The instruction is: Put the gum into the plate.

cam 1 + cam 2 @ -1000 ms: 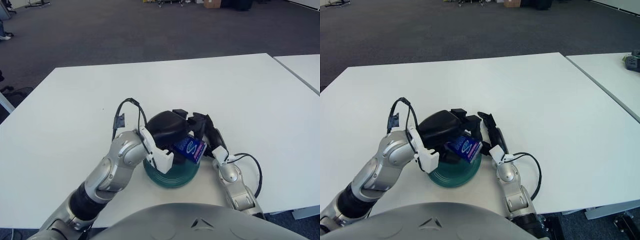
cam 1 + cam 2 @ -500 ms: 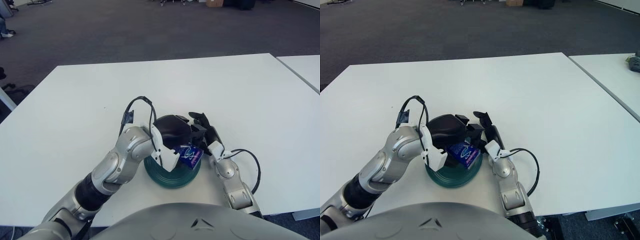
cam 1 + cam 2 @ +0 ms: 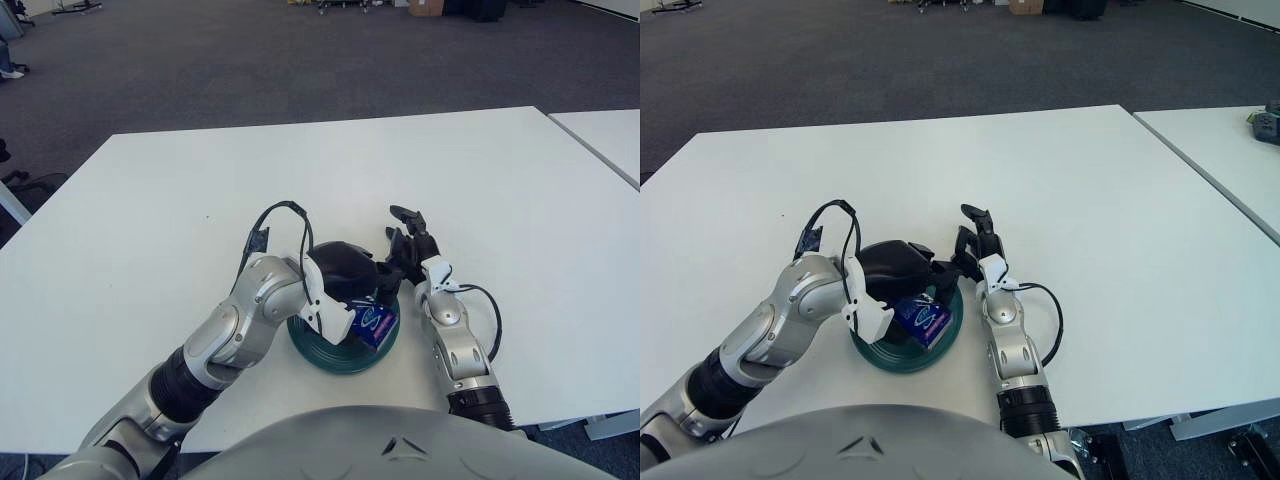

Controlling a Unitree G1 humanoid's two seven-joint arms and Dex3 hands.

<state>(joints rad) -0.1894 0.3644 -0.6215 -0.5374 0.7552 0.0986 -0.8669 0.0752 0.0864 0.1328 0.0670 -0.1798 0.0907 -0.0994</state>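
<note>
A blue gum pack (image 3: 375, 324) lies tilted in a dark green plate (image 3: 335, 356) near the table's front edge. My left hand (image 3: 348, 272) hovers low over the plate, its black fingers curled right above the pack; whether they still grip it is hidden. My right hand (image 3: 410, 240) is just right of the plate's rim, fingers spread upward and holding nothing. The same scene shows in the right eye view, with the gum pack (image 3: 924, 319) in the plate (image 3: 890, 357).
The white table (image 3: 150, 230) stretches wide to the left, right and back. A second white table (image 3: 610, 135) stands at the far right, across a narrow gap. Grey carpet lies beyond.
My left hand has lowered the gum pack into the plate. My right hand has moved a little and turned, its fingers still spread.
</note>
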